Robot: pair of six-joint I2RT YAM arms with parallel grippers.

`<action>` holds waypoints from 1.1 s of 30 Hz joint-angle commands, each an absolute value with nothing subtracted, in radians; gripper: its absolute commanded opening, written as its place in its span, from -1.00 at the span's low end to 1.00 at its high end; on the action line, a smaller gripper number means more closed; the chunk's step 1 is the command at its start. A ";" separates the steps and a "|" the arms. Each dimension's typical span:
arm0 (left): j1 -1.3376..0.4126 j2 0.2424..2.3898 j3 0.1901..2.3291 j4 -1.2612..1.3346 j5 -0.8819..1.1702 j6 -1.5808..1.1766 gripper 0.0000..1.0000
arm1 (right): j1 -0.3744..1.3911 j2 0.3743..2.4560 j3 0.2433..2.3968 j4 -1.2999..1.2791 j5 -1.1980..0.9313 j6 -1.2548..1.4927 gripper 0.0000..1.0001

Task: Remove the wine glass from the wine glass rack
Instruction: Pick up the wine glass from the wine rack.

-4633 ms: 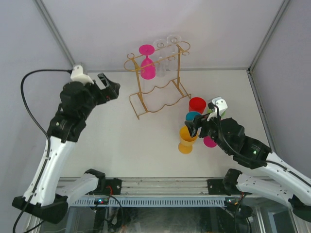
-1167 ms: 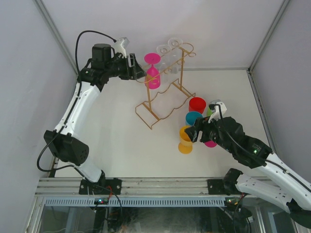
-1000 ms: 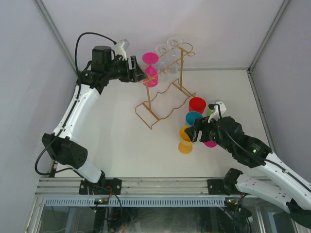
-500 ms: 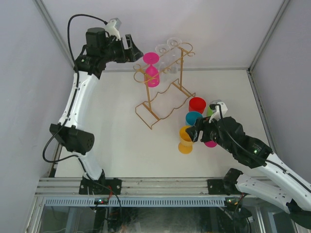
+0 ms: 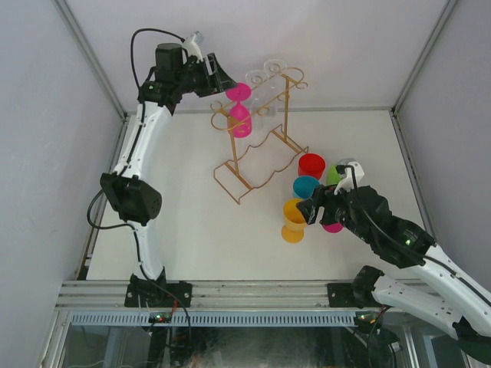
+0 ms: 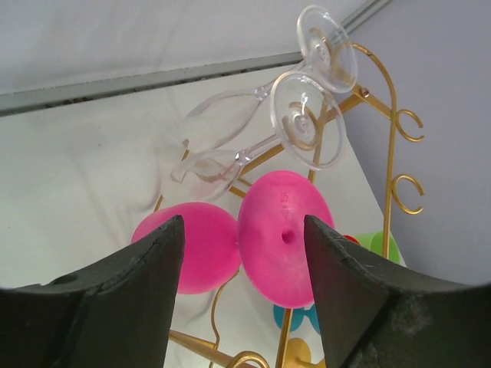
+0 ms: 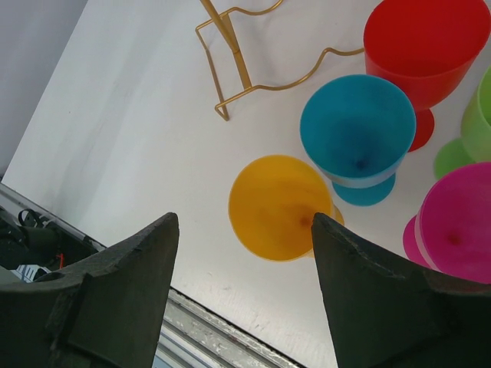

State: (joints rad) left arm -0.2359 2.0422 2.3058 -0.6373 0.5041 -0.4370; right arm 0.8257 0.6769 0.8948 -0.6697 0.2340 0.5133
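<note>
Overhead first: my left arm is stretched up and far back, its gripper (image 5: 222,83) level with the top of the wine glass rack (image 5: 253,146), which stands on the white table (image 5: 176,199) towards the back. A pink wine glass (image 5: 240,121) hangs upside down from the rack's near left rail, with two clear glasses (image 5: 261,77) hanging behind it. The left gripper sits just beside the pink glass's foot. My right gripper (image 5: 307,208) hovers above an orange cup (image 5: 291,221); a blue cup (image 5: 304,186) and a red cup (image 5: 311,165) stand just beyond it, near the rack's right side.

Next, the left wrist camera: both fingers (image 6: 138,284) stand apart but are closing, with the pink glass's round foot and bowl framed between them. I cannot tell whether either finger touches it. The clear glasses hang above, along the gold rails.

Finally, the right wrist camera: its fingers (image 7: 115,307) are spread wide with nothing between them. Below lie the orange cup, the blue and red ones, a pink cup (image 7: 456,230), a green cup (image 7: 479,107) at the edge, and a corner of the rack's base.
</note>
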 commanded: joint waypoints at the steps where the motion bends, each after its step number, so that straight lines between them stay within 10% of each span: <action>1: -0.231 2.018 2.333 -0.542 0.533 -0.477 0.30 | 0.821 0.669 0.894 -0.664 0.244 0.513 0.40; 33: -0.227 2.030 2.277 -0.614 0.591 -0.431 -0.29 | 0.814 0.685 0.895 -0.647 0.221 0.508 0.40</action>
State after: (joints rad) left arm -0.2329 2.0422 2.3024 -0.6212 0.5617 -0.4511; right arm 0.8185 0.6884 0.8948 -0.6777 0.2256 0.5117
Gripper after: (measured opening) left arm 0.373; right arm 0.699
